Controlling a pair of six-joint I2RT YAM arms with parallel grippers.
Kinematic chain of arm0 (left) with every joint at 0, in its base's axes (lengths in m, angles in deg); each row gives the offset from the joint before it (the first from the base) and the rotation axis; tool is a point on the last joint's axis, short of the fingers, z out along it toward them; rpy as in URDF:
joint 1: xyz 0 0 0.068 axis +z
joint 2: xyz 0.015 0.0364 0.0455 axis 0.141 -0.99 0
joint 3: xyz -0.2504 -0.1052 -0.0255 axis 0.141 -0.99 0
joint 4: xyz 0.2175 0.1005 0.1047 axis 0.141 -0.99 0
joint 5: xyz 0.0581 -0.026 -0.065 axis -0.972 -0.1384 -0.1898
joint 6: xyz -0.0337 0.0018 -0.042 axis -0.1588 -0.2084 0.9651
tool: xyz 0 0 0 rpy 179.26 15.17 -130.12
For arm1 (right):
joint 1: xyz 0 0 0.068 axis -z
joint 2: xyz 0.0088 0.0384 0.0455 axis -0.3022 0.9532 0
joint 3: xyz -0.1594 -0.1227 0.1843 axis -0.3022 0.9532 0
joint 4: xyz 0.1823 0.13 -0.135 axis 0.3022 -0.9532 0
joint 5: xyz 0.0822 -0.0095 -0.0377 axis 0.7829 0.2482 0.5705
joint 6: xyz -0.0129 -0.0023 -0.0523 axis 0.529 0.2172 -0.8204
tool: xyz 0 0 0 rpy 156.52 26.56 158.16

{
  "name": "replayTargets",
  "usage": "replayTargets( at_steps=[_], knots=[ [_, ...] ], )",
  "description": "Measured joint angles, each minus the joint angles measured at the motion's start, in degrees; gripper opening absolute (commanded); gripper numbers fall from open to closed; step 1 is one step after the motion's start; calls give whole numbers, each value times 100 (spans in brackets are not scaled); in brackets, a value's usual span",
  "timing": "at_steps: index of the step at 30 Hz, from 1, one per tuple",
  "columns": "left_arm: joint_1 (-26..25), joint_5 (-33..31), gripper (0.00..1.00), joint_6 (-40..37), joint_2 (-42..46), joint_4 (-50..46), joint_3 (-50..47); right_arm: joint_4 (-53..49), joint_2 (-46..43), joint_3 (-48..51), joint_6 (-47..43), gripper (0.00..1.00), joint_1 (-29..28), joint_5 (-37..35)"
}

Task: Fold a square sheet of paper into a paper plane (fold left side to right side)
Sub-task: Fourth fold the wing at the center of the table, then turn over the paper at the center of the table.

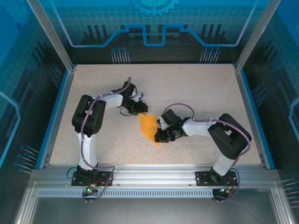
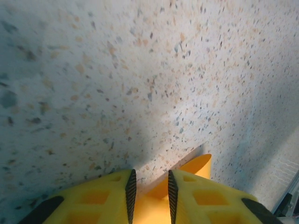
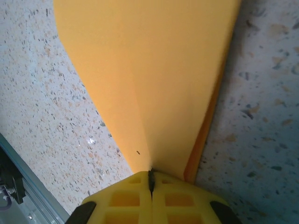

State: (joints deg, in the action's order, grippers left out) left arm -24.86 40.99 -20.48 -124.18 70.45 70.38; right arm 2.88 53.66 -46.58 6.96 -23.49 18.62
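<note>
A speckled beige counter sits inside an enclosure of blue translucent panels printed with circuit-like lines. Slanted metal posts rise at the back corners, and a ribbed aluminium rail crosses the near edge, where two arms in black and white are bolted. Greyish-purple cables loop along both arms. Near the middle of the counter lies the orange paper sheet, folded into a tapering shape that is broad at its far end and narrows to a point at its near end. The left hand reaches in from the left to the far edge of the paper. Its wrist camera shows the yellow, latticed fingers, faced with ribbed black pads, narrowly apart, with a strip of orange between them and a paper corner poking out beyond. The right hand comes from the right, and its fingers are pressed together, pinching the narrow end of the paper. The paper fans away smooth and matte, with a soft crease up its middle and a second layer along its right edge. The stone-like surface is flecked with tan and grey.
</note>
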Motion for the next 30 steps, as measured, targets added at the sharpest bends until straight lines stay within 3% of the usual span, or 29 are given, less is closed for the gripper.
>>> replayTargets(
  at_steps=[4,8,14,16,21,30],
  knots=[
    [138,-70,42,-44,378,-153,-2,208,-11,76,105,1,-7,39],
    [225,-162,47,-83,1241,-168,-162,426,-103,203,168,11,-39,-15],
    [232,-76,51,352,2542,256,-1307,476,-785,308,31,32,-61,-404],
    [212,-33,51,553,2603,334,-1681,457,-1150,302,-105,39,-55,-564],
    [-7,107,52,1082,2494,625,-2267,160,-1552,101,-531,46,92,-876],
    [-334,310,53,1534,1838,1300,-2288,-66,-1679,85,-785,48,214,-1108]
  ],
)
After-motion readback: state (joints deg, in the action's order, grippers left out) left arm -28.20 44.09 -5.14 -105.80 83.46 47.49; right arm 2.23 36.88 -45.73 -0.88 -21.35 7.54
